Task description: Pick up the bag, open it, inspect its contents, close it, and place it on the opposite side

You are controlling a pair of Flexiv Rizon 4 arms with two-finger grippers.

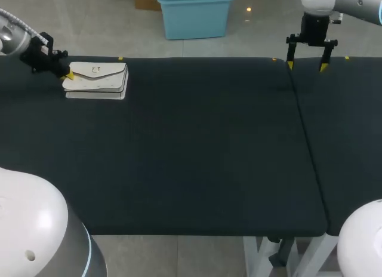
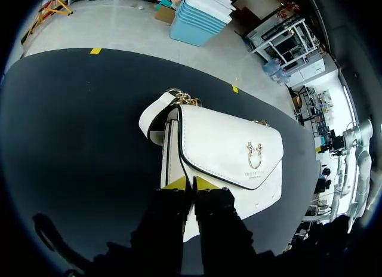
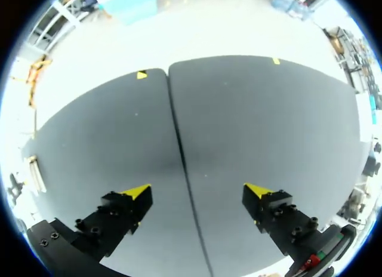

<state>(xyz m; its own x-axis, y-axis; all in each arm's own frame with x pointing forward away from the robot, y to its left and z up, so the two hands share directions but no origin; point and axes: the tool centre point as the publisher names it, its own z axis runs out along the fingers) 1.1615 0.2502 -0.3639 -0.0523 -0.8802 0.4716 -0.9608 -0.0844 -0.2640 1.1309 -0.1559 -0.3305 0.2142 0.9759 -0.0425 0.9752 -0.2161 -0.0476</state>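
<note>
A white flap handbag [image 1: 98, 79] [image 2: 227, 151] with a black-edged flap lies flat at the far left of the dark cloth-covered table [image 1: 191, 157], close to the table's far edge. The left gripper [image 1: 67, 76] [image 2: 191, 182] meets it at its left end. In the left wrist view, its two yellow-tipped fingers [image 2: 176, 183] stand almost together, pinched from both sides on the edge of the flap where the dark trim runs between them. A small gold clasp [image 2: 255, 154] sits on the front of the flap. A gold chain [image 2: 186, 99] joins a white strap [image 2: 154, 119] at the far corner of the handbag's left end.

Well apart, at the far right of the table, the right gripper [image 1: 307, 65] [image 3: 197, 190] hangs above the surface with its fingers spread wide and nothing between them. It sits over the straight seam [image 1: 304, 139] [image 3: 179, 151] that runs from far to near where the two table sections join, one yellow tip on each side of it.
</note>
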